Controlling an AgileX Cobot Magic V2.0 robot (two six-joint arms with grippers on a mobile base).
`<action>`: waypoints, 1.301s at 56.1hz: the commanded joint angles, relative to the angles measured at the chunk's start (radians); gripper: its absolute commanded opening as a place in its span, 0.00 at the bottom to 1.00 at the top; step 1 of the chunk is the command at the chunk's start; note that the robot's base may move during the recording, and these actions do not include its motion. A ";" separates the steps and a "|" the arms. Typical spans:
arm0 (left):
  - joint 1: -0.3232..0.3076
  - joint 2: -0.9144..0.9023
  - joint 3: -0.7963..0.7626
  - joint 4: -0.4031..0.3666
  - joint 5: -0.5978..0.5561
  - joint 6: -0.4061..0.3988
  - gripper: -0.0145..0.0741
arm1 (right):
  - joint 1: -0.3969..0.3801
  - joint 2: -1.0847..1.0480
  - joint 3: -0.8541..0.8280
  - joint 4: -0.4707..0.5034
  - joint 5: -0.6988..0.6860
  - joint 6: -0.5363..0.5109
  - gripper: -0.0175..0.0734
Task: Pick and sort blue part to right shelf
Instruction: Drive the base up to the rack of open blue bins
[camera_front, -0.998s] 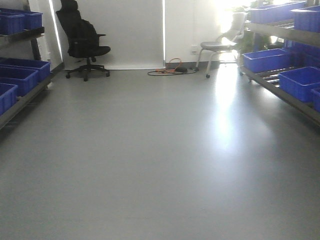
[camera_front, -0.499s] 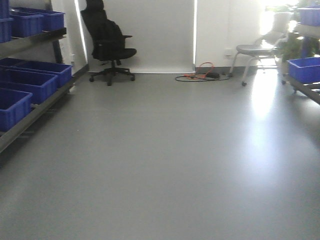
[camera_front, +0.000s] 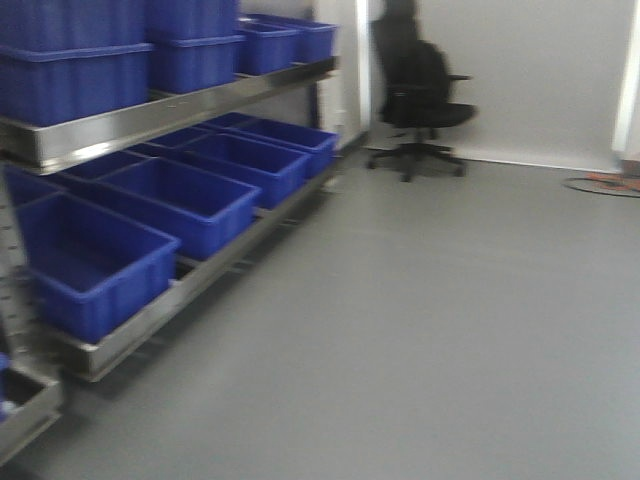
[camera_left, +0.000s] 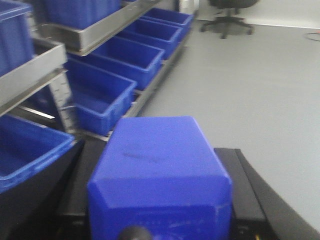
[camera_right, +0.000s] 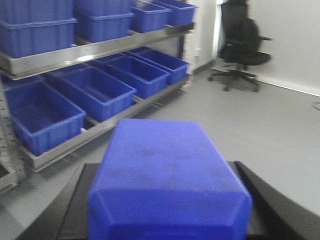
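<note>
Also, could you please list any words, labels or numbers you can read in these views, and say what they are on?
No text is readable in any view.
Left-wrist blue part: a faint dark scuff on top, no letters.
Right-wrist blue part: plain.
Blue bins and steel shelf: no labels show; the image is blurred.
Upright post: small marks, too blurred to read.

My front view is soft with sideways motion blur: the blue bins (camera_front: 190, 200) and the office chair (camera_front: 420, 90) have smeared edges. The light is flat and cool, and the floor (camera_front: 450, 330) has a dull sheen. The left wrist's blue part (camera_left: 160, 170) and the right wrist's blue part (camera_right: 167, 180) loom close and unfocused. A steel shelf edge (camera_right: 85, 56) glints.
</note>
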 joint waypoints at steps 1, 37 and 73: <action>0.000 0.019 -0.024 0.005 -0.105 -0.007 0.58 | -0.004 0.017 -0.029 -0.033 -0.087 -0.009 0.45; 0.000 0.019 -0.024 0.005 -0.105 -0.007 0.58 | -0.004 0.017 -0.029 -0.033 -0.087 -0.009 0.45; 0.000 0.019 -0.024 0.005 -0.105 -0.007 0.58 | -0.004 0.017 -0.029 -0.033 -0.087 -0.009 0.45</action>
